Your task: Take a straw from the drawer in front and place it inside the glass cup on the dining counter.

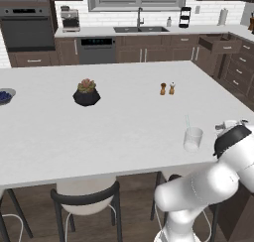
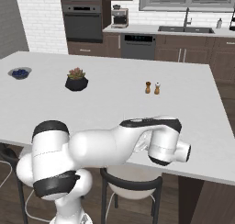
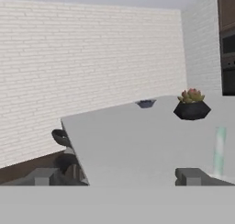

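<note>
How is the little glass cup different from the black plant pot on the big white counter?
The glass cup is clear and see-through; the plant pot is solid black. The cup holds a thin pale straw; the pot holds a small green and pink plant. The cup stands near the counter's front edge, the pot farther in. Both stand upright.

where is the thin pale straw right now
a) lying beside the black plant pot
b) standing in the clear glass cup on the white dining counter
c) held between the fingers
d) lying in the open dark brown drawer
b, the thin pale straw rises out of the clear glass cup on the white dining counter.
</note>
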{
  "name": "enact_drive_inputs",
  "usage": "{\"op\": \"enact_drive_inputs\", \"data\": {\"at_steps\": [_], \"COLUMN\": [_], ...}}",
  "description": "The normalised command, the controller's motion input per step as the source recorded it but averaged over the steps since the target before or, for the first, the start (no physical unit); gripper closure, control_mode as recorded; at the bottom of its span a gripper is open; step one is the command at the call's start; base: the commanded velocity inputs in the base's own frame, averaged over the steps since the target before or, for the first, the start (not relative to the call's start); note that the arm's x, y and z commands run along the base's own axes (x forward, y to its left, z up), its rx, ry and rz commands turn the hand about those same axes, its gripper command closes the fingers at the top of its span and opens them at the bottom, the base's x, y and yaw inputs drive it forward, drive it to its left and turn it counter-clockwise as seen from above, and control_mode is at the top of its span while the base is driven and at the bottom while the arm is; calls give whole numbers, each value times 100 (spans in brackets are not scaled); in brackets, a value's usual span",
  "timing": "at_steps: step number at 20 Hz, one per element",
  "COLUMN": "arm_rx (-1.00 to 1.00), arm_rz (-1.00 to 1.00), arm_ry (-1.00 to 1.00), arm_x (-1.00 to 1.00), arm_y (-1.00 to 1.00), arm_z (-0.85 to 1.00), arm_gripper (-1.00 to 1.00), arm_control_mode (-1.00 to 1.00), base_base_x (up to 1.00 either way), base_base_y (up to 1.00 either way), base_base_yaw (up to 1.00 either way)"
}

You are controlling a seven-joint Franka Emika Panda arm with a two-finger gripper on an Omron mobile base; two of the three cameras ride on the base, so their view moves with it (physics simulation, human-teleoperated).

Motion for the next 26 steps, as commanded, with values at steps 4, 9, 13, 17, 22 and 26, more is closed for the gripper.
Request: {"op": "enact_drive_inputs", "data": {"at_steps": [4, 9, 13, 17, 22, 26], "arm_rx": [0, 0, 0, 0, 0, 0], "arm_rz": [0, 0, -2, -4, -5, -6], "arm_ry": [0, 0, 0, 0, 0, 0], "arm_x": [-32, -33, -34, -38, -42, -38], "arm_y": [-4, -2, 0, 0, 5, 20], "arm_z": [0, 0, 0, 0, 2, 8], "arm_gripper": [-100, -100, -100, -100, -100, -100], "arm_control_mode": [-100, -100, -100, -100, -100, -100], "base_base_x": [0, 0, 0, 0, 0, 0], "base_base_y": [0, 0, 0, 0, 0, 0], "base_base_yaw": [0, 0, 0, 0, 0, 0]}}
